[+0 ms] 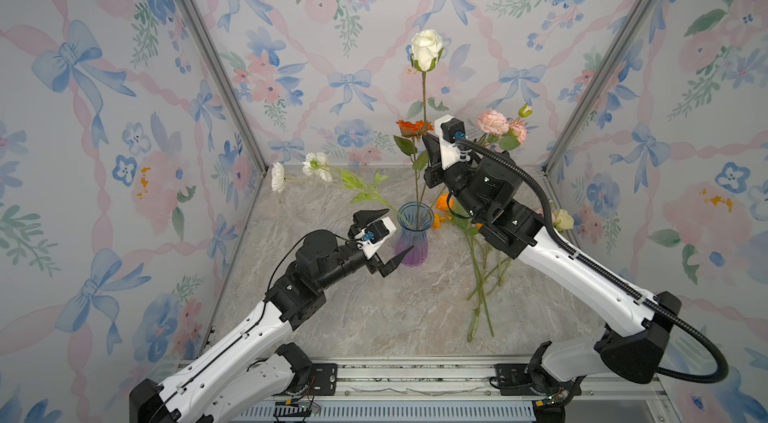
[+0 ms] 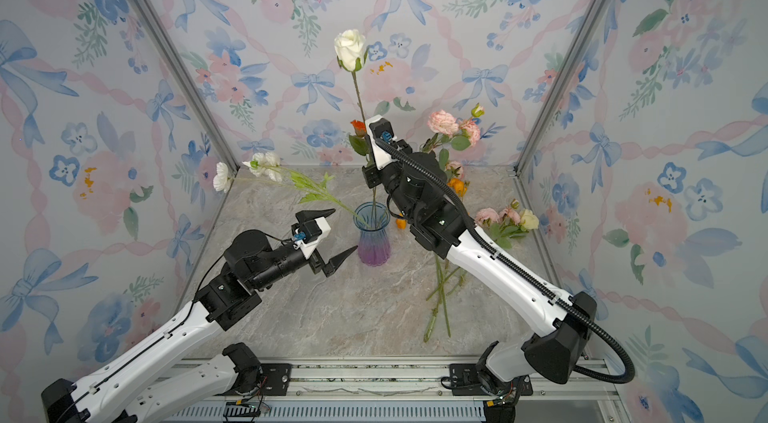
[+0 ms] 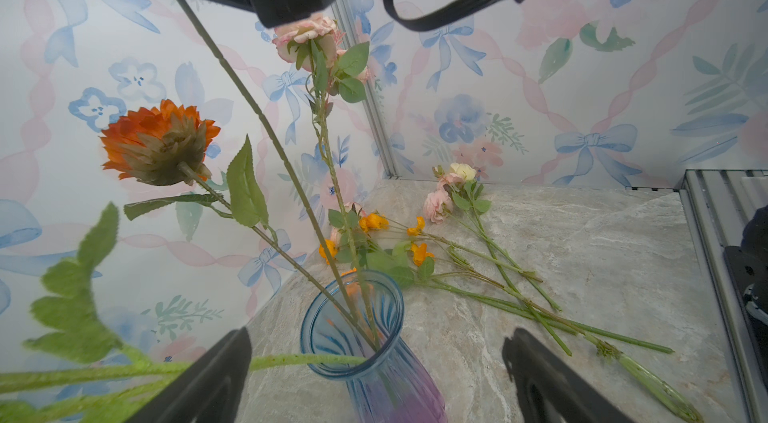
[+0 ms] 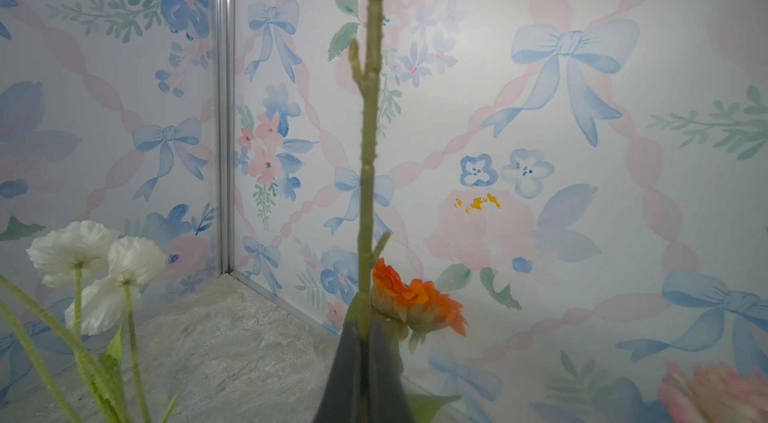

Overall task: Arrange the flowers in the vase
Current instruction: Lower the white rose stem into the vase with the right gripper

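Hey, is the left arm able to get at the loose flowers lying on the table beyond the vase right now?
Probably not cleanly. The vase stands directly between the left gripper, fingers open, and the loose flowers, and the right arm hangs over that pile.

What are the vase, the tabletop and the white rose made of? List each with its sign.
Vase: seems glass or clear plastic, glossy, blue fading to purple; stems show through its ribbed wall.
Tabletop: marble-look, veined grey-beige, fairly matte; possibly printed laminate.
White rose: likely artificial; stiff cloth-like petals, waxy knobbed stem.
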`<act>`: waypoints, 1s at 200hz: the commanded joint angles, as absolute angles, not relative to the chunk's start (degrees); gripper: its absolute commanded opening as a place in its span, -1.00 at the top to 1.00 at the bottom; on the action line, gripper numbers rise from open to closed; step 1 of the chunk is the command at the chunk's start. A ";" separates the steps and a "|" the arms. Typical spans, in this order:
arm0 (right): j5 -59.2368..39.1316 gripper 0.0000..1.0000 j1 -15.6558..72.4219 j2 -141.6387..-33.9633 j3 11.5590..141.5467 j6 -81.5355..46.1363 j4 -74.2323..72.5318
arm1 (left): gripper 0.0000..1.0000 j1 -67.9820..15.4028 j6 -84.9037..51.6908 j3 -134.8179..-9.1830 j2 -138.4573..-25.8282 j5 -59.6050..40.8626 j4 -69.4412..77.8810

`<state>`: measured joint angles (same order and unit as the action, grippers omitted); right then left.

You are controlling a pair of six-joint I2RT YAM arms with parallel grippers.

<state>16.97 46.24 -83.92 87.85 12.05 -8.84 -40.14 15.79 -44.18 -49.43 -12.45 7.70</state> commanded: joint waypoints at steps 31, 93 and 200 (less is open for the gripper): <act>17.32 1.00 46.84 -86.31 84.52 10.79 -9.77 | -0.96 -39.87 14.70 -43.42 -49.22 -13.00 9.44; 17.30 1.00 46.89 -90.21 83.29 8.83 -7.22 | -0.96 -39.84 14.59 -43.44 -49.33 -13.19 9.47; 19.07 1.00 47.81 -94.38 79.45 4.89 -7.80 | -0.96 -39.78 14.32 -43.59 -49.20 -14.24 9.42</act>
